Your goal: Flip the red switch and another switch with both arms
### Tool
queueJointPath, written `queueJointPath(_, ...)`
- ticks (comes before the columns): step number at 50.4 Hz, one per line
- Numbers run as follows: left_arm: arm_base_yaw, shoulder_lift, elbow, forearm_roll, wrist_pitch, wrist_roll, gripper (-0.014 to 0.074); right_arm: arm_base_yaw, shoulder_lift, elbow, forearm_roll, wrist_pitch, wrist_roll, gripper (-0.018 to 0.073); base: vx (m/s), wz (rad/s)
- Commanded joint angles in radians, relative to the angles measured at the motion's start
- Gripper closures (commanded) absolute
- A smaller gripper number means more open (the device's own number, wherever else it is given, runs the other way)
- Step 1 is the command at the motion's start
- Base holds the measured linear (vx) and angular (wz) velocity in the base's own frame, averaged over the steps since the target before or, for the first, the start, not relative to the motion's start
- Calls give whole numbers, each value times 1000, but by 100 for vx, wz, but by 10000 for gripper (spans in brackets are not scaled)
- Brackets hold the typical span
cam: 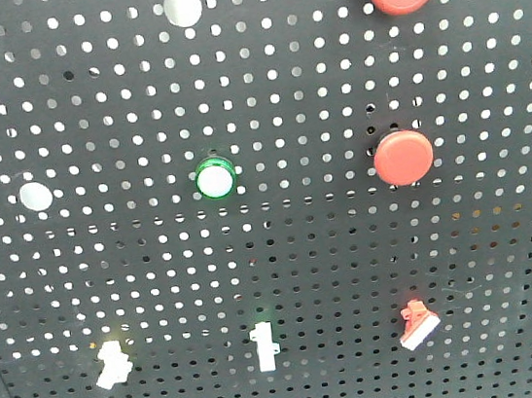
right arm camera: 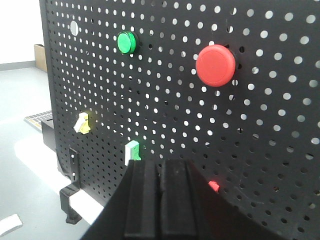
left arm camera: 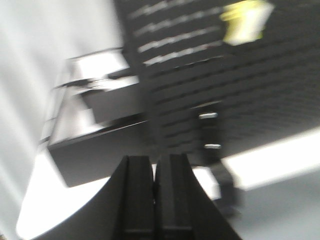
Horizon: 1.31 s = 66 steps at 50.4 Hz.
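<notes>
A black perforated panel point(cam: 283, 256) fills the front view. Two round red push buttons point(cam: 404, 157) are mounted at 2 o'clock. The red switch point(cam: 418, 324) is seen at 5 o'clock, the white switch point(cam: 112, 364) at 7 o'clock. The left gripper point(left arm camera: 154, 172) and right gripper point(right arm camera: 159, 175) are pressed closed, empty.

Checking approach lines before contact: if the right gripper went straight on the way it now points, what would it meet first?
Probably the black pegboard in the bottom switch row. The shut right gripper points between the green-marked white toggle and the red switch, seemingly lined up with neither. Depth is unclear.
</notes>
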Motion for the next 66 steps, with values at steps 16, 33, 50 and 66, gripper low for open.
queueJointPath(16,-6,-129,172,144,-191,-289,603,-6,8,-31,9,-75,-2,566,0,0)
queueJointPath(33,-6,-128,172,127,-191,-289,603,-6,8,-31,9,-74,-2,566,0,0)
queueJointPath(50,-6,-128,172,127,-191,-289,603,-6,8,-31,9,-74,-2,566,0,0)
queueJointPath(66,-6,-128,172,127,-191,-289,603,-26,-5,206,-213,-391,34,566,0,0)
